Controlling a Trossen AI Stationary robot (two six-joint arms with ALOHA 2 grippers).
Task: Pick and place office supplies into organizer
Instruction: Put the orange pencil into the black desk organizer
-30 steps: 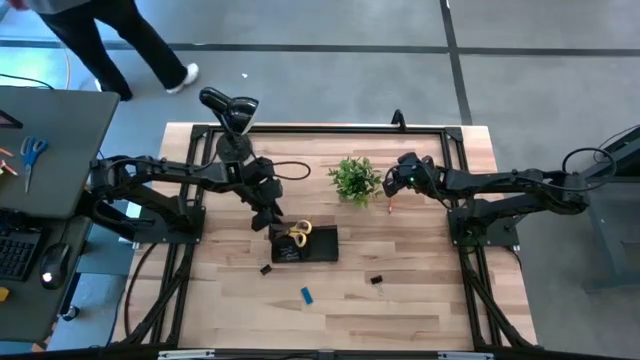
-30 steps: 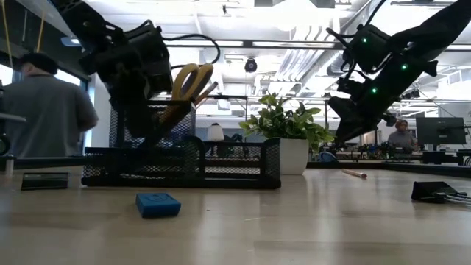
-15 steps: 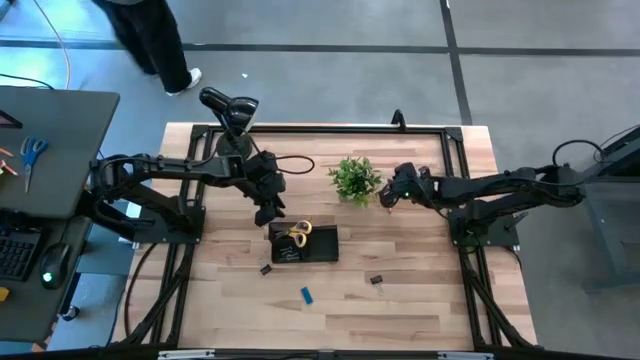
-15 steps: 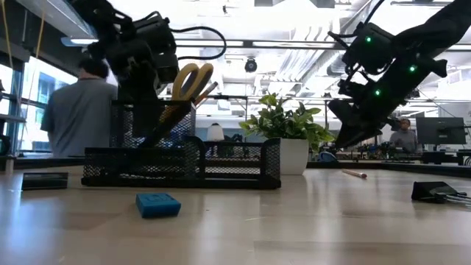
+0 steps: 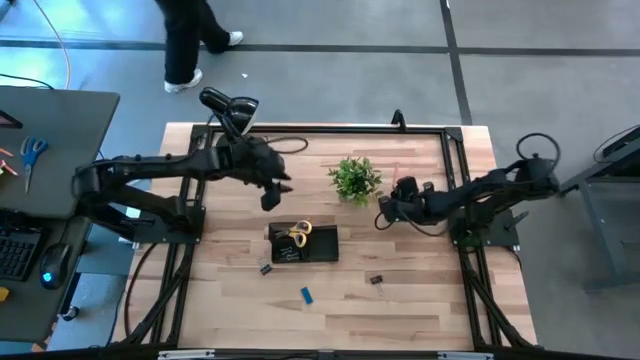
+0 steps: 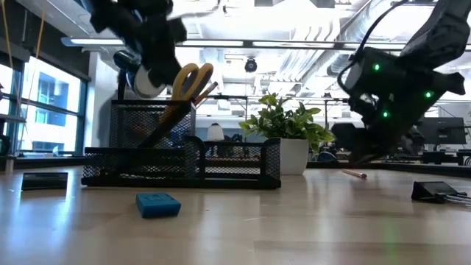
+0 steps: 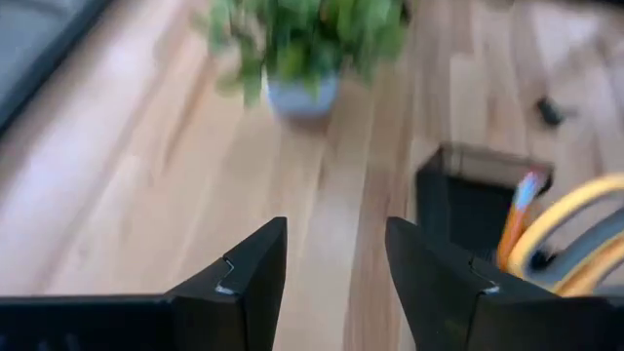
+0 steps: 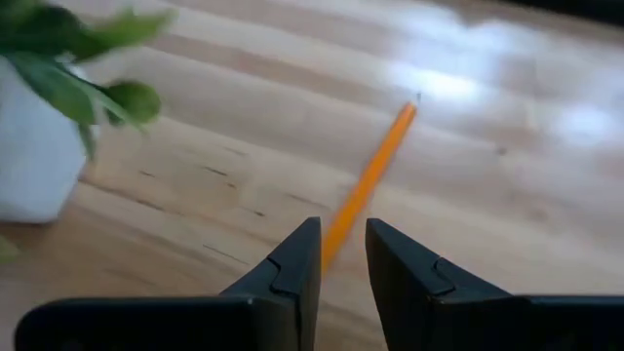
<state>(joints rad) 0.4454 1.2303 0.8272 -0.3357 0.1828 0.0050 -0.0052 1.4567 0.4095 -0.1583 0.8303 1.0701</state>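
The black mesh organizer [image 5: 318, 246] stands mid-table with yellow-handled scissors [image 5: 298, 233] and an orange pencil [image 7: 518, 216] standing upright in its cup. My left gripper [image 5: 272, 196] hangs open above the table, just far-left of the organizer, with nothing between its fingers [image 7: 331, 234]. A second orange pencil [image 8: 375, 175] lies flat on the table right of the plant. My right gripper [image 8: 341, 239] is low over it and open, one finger on either side of the pencil's near end. Binder clips [image 5: 266, 268] [image 5: 375, 281] and a blue eraser [image 5: 306, 295] lie nearer the front edge.
A small potted plant [image 5: 354, 178] stands close to the left of my right gripper. A black gooseneck lamp [image 5: 228, 108] with its cable sits at the far left. A side desk [image 5: 50, 130] holds blue scissors. A person's legs [image 5: 195, 35] show beyond the far edge.
My left gripper has risen from beside the organizer and drawn toward the table's far edge, tipping closer to level. My right gripper has swung down and toward the near edge, rolling its wrist, and now straddles the pencil. The person has walked rightward behind the table.
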